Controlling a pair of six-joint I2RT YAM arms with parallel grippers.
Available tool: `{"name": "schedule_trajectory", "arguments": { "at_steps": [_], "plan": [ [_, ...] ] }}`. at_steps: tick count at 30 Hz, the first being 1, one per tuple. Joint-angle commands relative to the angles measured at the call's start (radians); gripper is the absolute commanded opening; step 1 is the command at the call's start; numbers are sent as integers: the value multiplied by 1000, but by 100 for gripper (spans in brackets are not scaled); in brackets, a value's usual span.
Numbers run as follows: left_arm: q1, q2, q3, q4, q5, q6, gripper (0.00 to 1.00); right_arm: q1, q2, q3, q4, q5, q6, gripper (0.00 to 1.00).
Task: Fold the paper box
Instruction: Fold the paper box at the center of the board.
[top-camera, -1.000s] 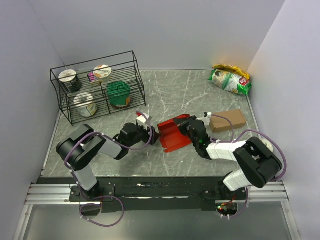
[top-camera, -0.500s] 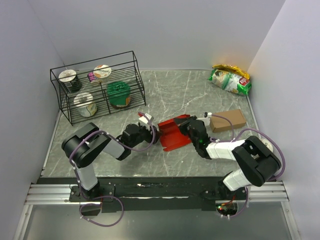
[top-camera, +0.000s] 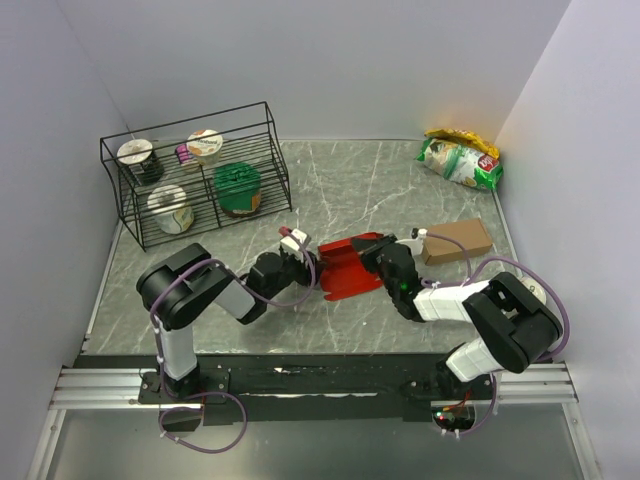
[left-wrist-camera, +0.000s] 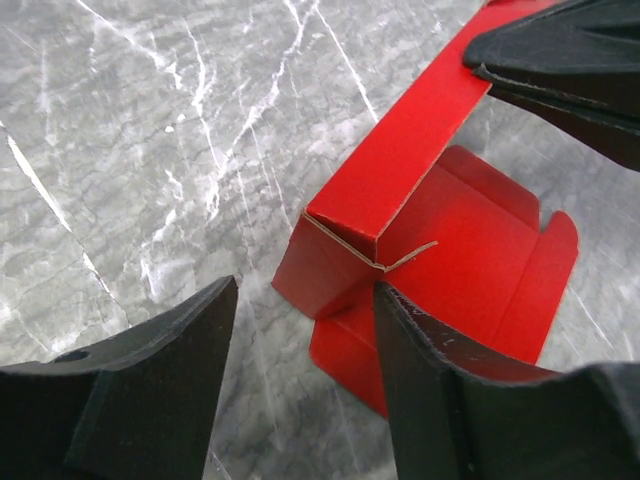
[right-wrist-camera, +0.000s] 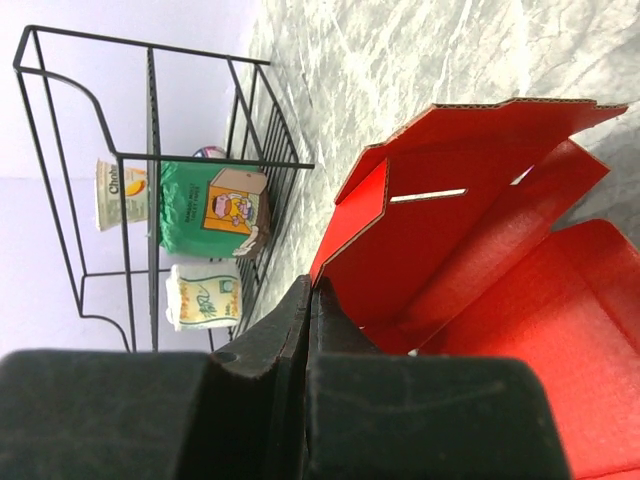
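The red paper box (top-camera: 345, 275) lies partly folded at the middle of the table, its flaps and walls raised. My left gripper (top-camera: 305, 268) stands open at the box's left corner. In the left wrist view that gripper (left-wrist-camera: 305, 290) straddles the folded corner of the box (left-wrist-camera: 470, 250), one finger (left-wrist-camera: 440, 400) resting over the red card and the other over bare table. My right gripper (top-camera: 372, 255) is shut on the box's upright back wall; in the right wrist view the edge of the red card (right-wrist-camera: 470, 200) runs in between the closed jaws of the gripper (right-wrist-camera: 318, 290).
A black wire rack (top-camera: 195, 175) with cups and a green tub (top-camera: 238, 188) stands at the back left. A brown cardboard box (top-camera: 457, 241) lies just behind the right arm. A snack bag (top-camera: 460, 160) sits in the back right corner.
My left gripper is still at the box's left corner and its jaws have narrowed a little. The right gripper keeps its hold; the box has tilted slightly.
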Motion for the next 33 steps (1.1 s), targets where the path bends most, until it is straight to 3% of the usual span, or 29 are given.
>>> {"name": "schedule_trajectory", "arguments": {
  "at_steps": [1,11,33],
  "plan": [
    [-31,21,2,197,-112,40,65,-1,4,-31,-32,-5,-33,0],
    [-70,67,-3,290,-207,40,62,-1,6,-54,-51,24,-58,0],
    [-81,112,13,370,-202,77,66,0,59,-55,-43,36,-90,0]
  ]
}}
